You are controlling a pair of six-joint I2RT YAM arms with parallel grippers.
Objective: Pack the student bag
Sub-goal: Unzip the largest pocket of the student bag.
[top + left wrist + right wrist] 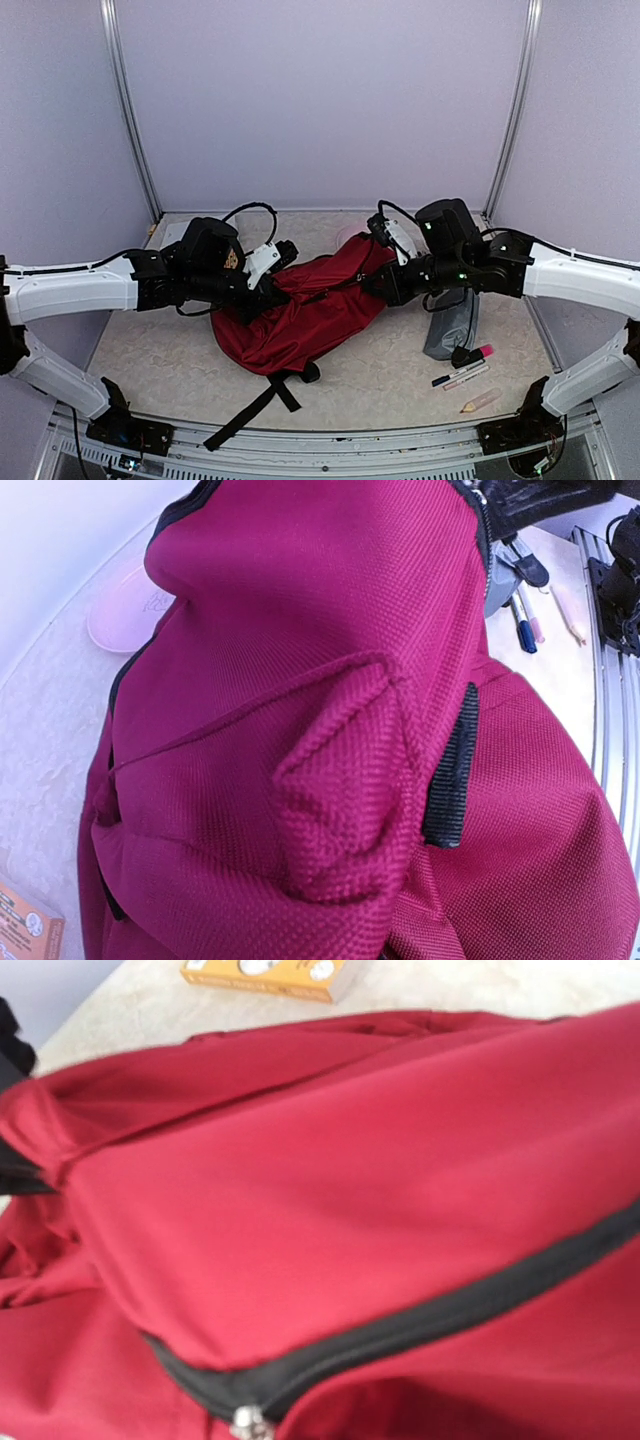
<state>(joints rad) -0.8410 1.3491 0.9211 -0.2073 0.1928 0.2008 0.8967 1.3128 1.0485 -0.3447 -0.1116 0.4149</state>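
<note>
From above, the student bag (300, 325) lies slumped mid-table, between the left gripper (272, 290) at its left end and the right gripper (387, 283) at its right. Both appear to have their fingers closed on cloth. The left wrist view is filled with puckered weave and a black webbing tab (450, 770), no fingers showing. The right wrist view shows the black zip trim (430, 1325), again no fingers. I'd judge the bag light and floppy, and the firmer zip edge the best hold.
</note>
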